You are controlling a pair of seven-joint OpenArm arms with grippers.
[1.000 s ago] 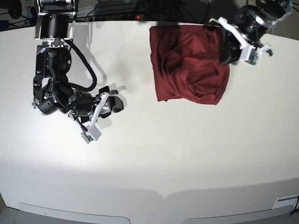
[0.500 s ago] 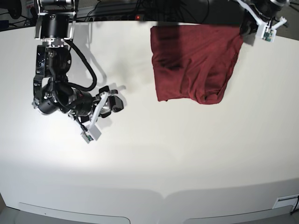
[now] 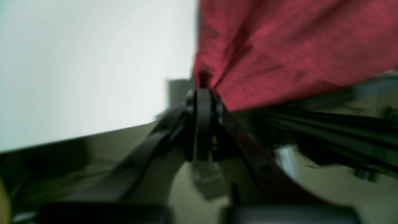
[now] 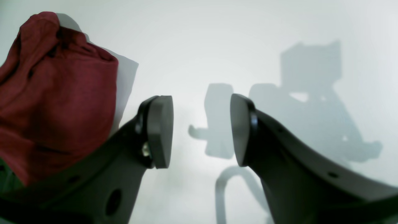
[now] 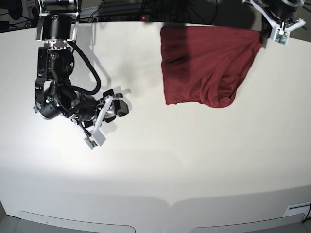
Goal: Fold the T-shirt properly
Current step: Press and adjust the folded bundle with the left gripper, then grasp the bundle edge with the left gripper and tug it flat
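Observation:
The maroon T-shirt lies in wrinkled folded layers at the far right of the white table. My left gripper is shut on the shirt's far right corner at the table's back edge; the left wrist view shows its fingers pinched on the red cloth, which is pulled taut. My right gripper is open and empty low over the table on the left, well apart from the shirt. The right wrist view shows its pads spread, with the shirt at the far left.
Cables and dark gear lie beyond the table's back edge. The right arm's black body stands at the left. A white label sits at the front right corner.
My left gripper has pulled the shirt's corner up and to the right, toward the back edge, spreading the cloth wider and flatter. The right arm has not moved.

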